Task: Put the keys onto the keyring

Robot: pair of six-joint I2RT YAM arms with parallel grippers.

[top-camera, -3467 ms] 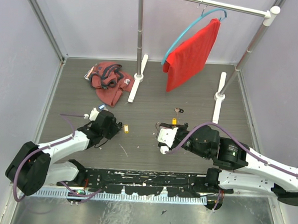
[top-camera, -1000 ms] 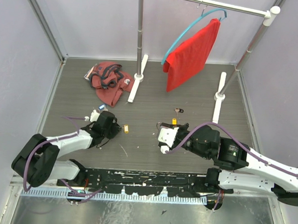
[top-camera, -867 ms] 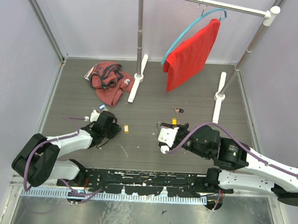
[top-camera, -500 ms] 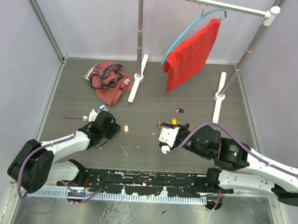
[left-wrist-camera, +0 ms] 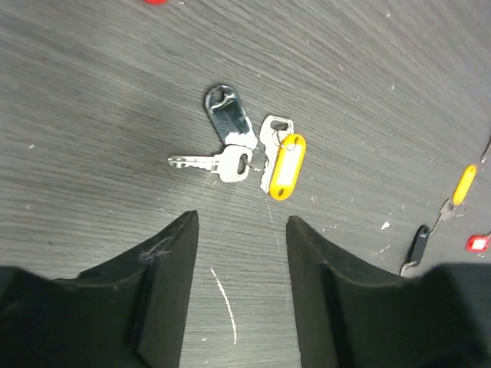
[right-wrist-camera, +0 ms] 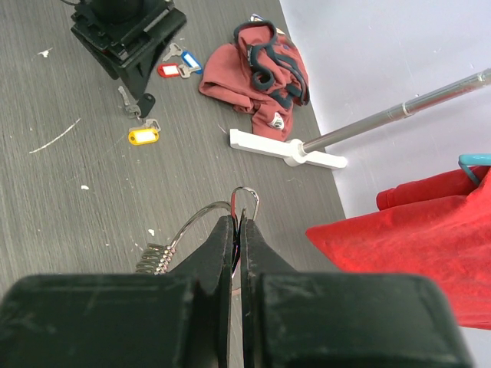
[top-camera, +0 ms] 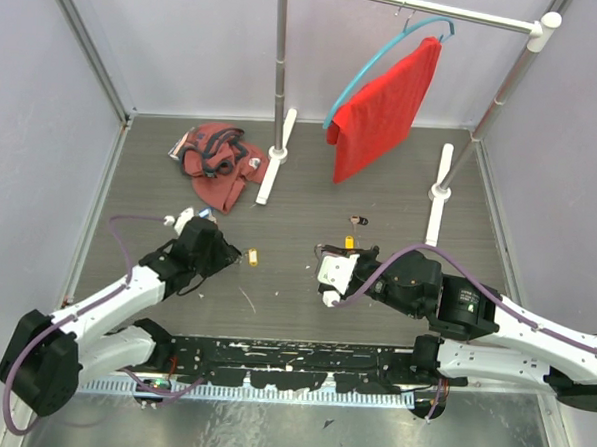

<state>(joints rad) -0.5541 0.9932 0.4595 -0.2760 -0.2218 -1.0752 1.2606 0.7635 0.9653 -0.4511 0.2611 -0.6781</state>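
My left gripper [left-wrist-camera: 242, 219] is open and empty, hovering just short of a small bunch of silver keys [left-wrist-camera: 229, 146] with a yellow tag [left-wrist-camera: 288, 165] lying on the table; the bunch shows in the top view [top-camera: 252, 256] to the right of the left gripper [top-camera: 230, 252]. My right gripper [right-wrist-camera: 238, 218] is shut on the keyring [right-wrist-camera: 247, 199], a thin silver wire loop sticking out past its fingertips, with a small coil [right-wrist-camera: 152, 257] at its left. In the top view the right gripper [top-camera: 323, 257] is at mid-table. More tagged keys lie near it [top-camera: 356, 222].
Keys with red and blue tags [right-wrist-camera: 178, 66] lie by the left arm. A red hoodie [top-camera: 216, 164] lies at the back left. A clothes rack with white feet [top-camera: 277, 154] holds a red cloth [top-camera: 385, 108] on a blue hanger. Loose yellow, black and red tags [left-wrist-camera: 463, 185] lie right.
My left arm has swung its elbow out to the left and drawn the gripper back a little from the yellow-tagged keys. The right arm and keyring have not moved.
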